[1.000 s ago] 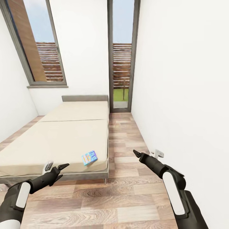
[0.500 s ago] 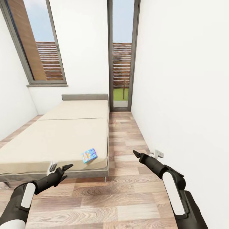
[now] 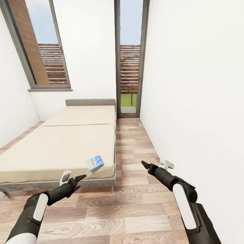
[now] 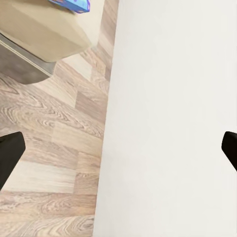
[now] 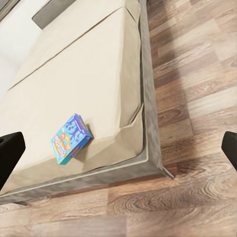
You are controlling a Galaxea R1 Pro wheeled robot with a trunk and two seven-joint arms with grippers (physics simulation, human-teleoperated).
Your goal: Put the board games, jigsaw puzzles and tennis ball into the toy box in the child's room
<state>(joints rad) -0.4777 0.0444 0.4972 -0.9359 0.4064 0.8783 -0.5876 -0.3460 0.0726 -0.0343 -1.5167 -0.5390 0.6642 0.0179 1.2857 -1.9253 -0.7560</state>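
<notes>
Cream mattress on a dark grey frame — the bed [image 3: 67,149] takes up the left of the room, and the one toy in sight, a small blue board game [image 3: 95,163], lies flat near its front right corner, close to both the foot edge and the side edge. That spot puts it within reach from the wood floor [image 3: 135,206] without leaning far over the mattress. The left end effector [image 3: 72,177] hangs low just in front of the bed's foot edge, short of the game and touching nothing; its fingers are spread and hold nothing, which suits an approach to a flat box that must be pinched across an edge. Its wrist camera catches the game [image 4: 74,4] at the mattress corner. Further right, the right end effector [image 3: 156,164] is held out over the floor near the white wall [image 3: 196,101], also spread and empty — it looks parked clear of the reach. From its wrist camera the game [image 5: 70,138] sits apart from everything else on the mattress
</notes>
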